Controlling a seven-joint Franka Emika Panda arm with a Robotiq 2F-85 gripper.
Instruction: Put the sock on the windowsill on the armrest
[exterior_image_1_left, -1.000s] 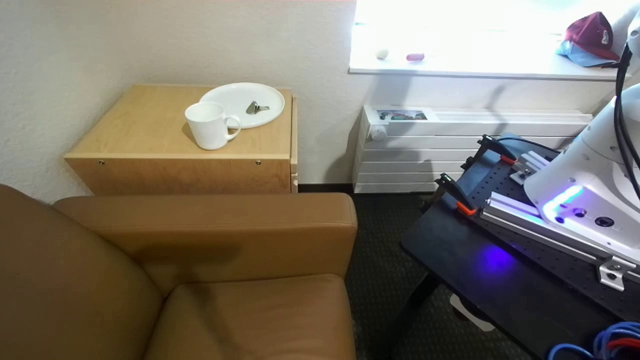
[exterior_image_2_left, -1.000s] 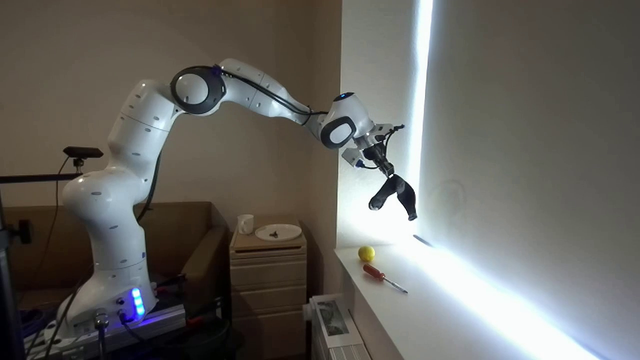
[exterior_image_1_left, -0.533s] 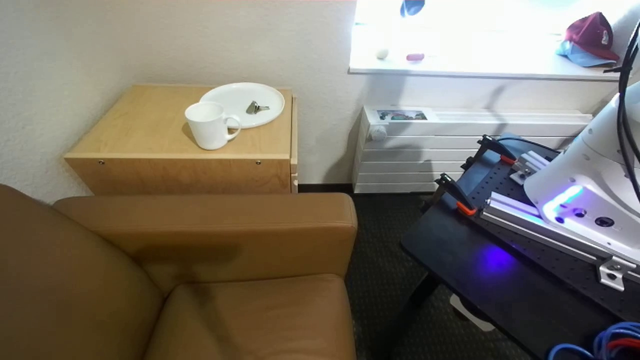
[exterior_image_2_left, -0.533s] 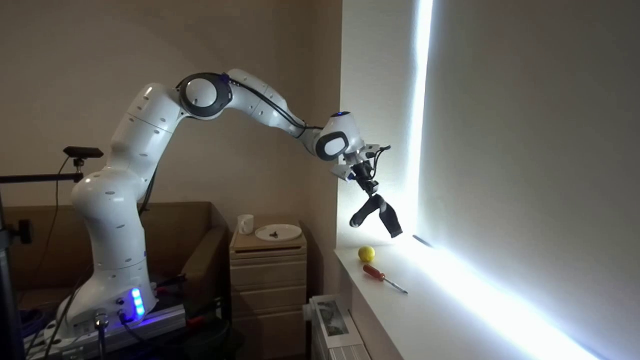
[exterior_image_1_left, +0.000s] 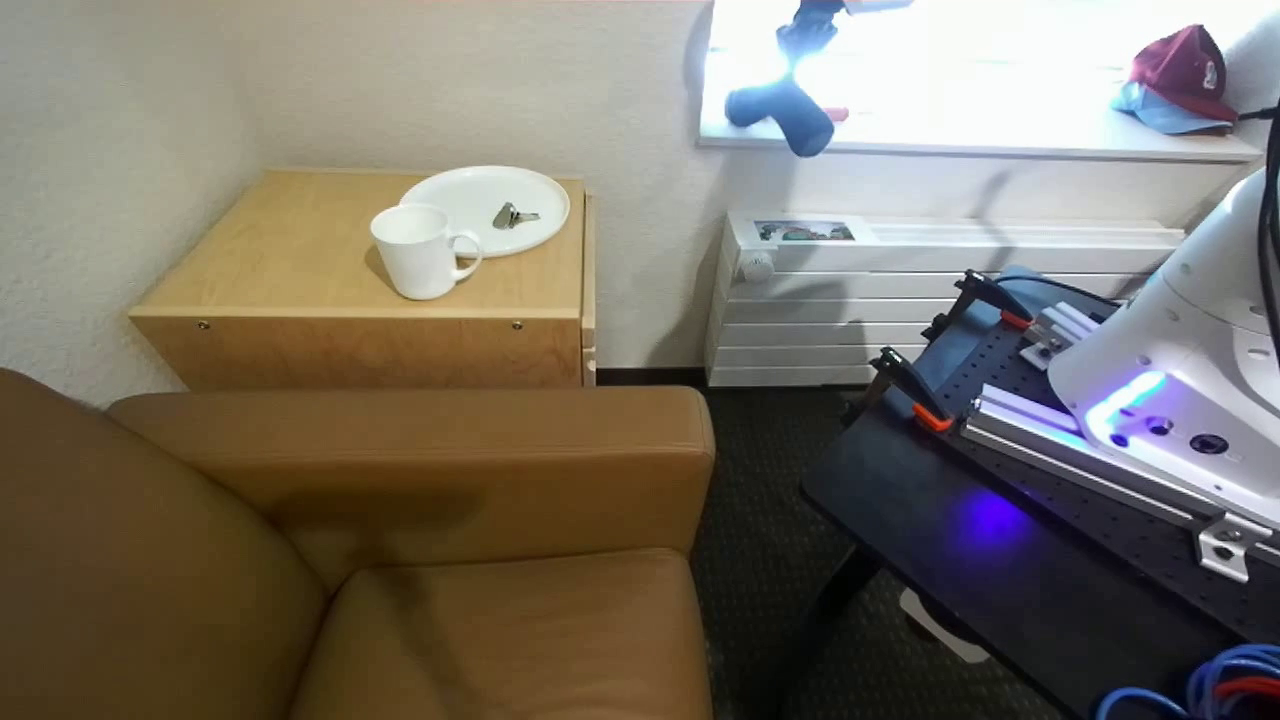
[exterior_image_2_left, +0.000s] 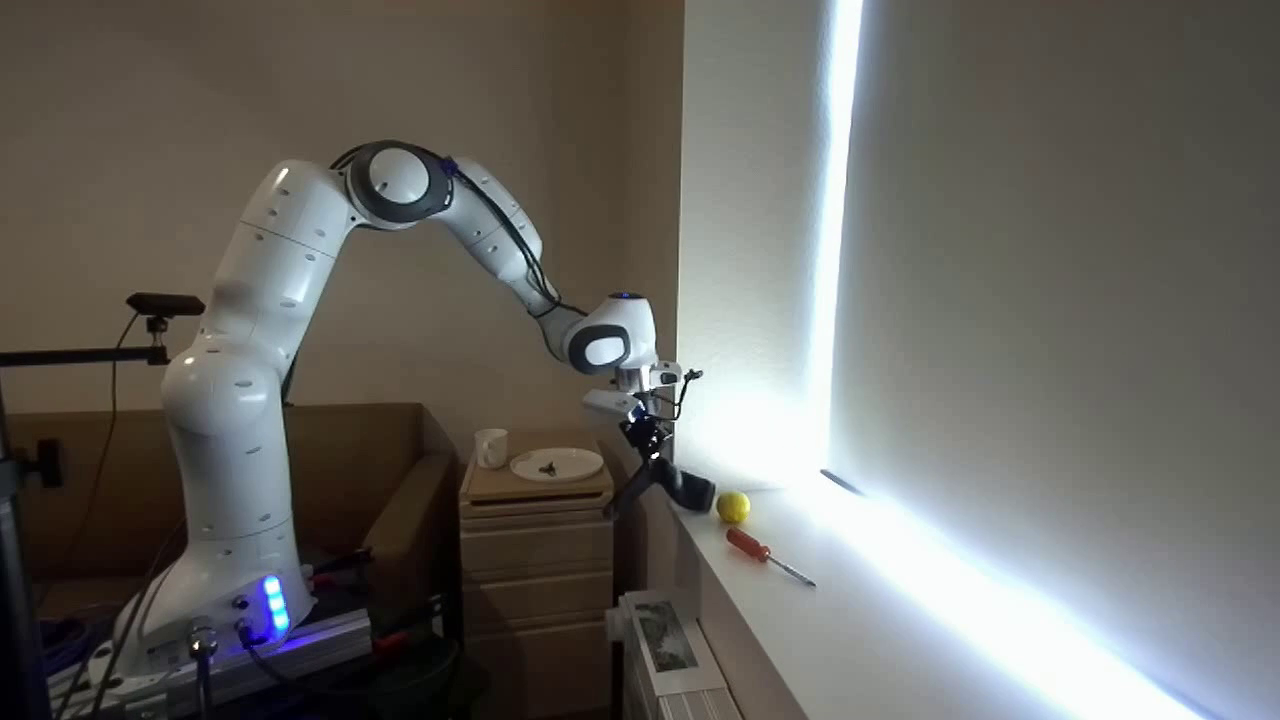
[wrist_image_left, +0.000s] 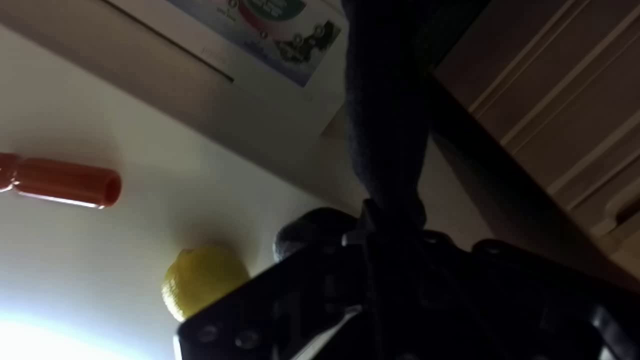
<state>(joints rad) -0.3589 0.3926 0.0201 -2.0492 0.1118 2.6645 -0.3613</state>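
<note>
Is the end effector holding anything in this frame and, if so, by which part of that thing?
Yes: the dark sock, pinched near its middle by the end effector, its two ends drooping to either side.

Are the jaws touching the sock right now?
Touching. The wrist view shows the sock pinched between the jaws, its two ends splaying apart.
</note>
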